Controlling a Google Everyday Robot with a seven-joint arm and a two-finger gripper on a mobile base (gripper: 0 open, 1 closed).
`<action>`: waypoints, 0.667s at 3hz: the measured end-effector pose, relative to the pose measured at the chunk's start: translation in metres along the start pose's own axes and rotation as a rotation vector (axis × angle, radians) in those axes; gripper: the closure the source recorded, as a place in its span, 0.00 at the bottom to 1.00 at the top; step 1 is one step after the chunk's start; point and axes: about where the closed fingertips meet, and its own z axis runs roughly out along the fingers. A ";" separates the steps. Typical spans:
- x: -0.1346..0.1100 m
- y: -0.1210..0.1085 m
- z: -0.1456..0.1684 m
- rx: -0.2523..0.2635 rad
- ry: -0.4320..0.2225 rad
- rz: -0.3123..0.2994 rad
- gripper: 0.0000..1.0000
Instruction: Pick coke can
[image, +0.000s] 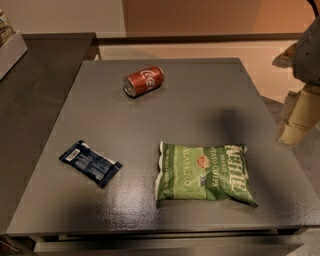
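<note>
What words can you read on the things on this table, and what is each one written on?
"Coca-Cola", white script, only partly readable: coke can, lying on its side.
"KETTLE BRAND": green chip bag.
"JALAPENO", first letter lost in a crease: same bag.
"POTATO CHIPS": same bag.
Blue packet: print too small to read.
Gripper, at the right edge of the view: no text seen.

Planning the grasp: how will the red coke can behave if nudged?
Lying on its side, the red metal coke can likely rolls if nudged. Its smooth, rigid-looking wall may slip. The claw sits at the frame's right edge, apart from it.
</note>
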 end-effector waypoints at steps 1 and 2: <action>-0.001 -0.001 -0.001 0.002 -0.002 -0.004 0.00; -0.016 -0.008 0.005 0.005 -0.014 -0.047 0.00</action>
